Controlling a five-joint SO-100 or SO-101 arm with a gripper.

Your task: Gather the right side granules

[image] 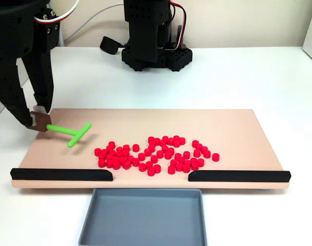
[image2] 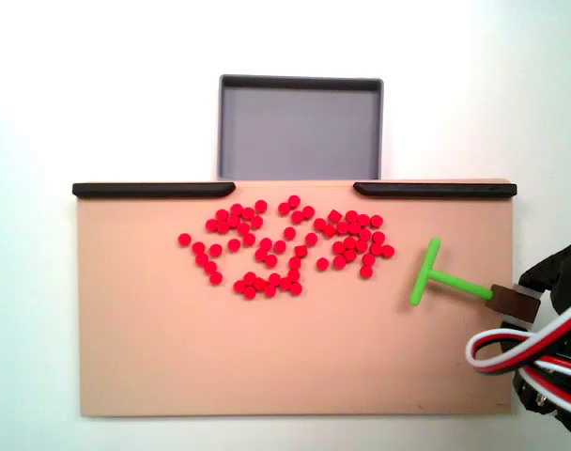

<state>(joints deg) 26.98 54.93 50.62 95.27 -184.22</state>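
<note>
Fixed views from the front and from above show the granules [image: 156, 154] [image2: 287, 246] spread in a loose band across the middle of a tan board [image: 145, 120] [image2: 267, 357] that lies on the white desk [image: 238, 77] [image2: 98, 94]. No tight pile is seen yet; the pellets are strewn in several small clusters with gaps between them, so the gathering is judged to be at its start, with nearly all of it left to do. Two black strips [image: 61, 175] [image2: 154, 189] are fixed along one long edge of the board, and a gap is left between them in front of a grey tray [image: 143, 218] [image2: 300, 127], which holds no pellets.

The gripper [image: 39, 122] [image2: 513, 301] is closed on a small brown block at the end of the green T-shaped pusher [image: 71, 133] [image2: 438, 279], whose stem is held roughly level over the board. The crossbar of the pusher is pointed toward the granules and stands just beside the nearest cluster, apart from it; no pellet is touched. In the front view the gripper is at the board's left end and the granules lie to its right; in the view from above the sides are reversed, with the gripper at the right edge.
</note>
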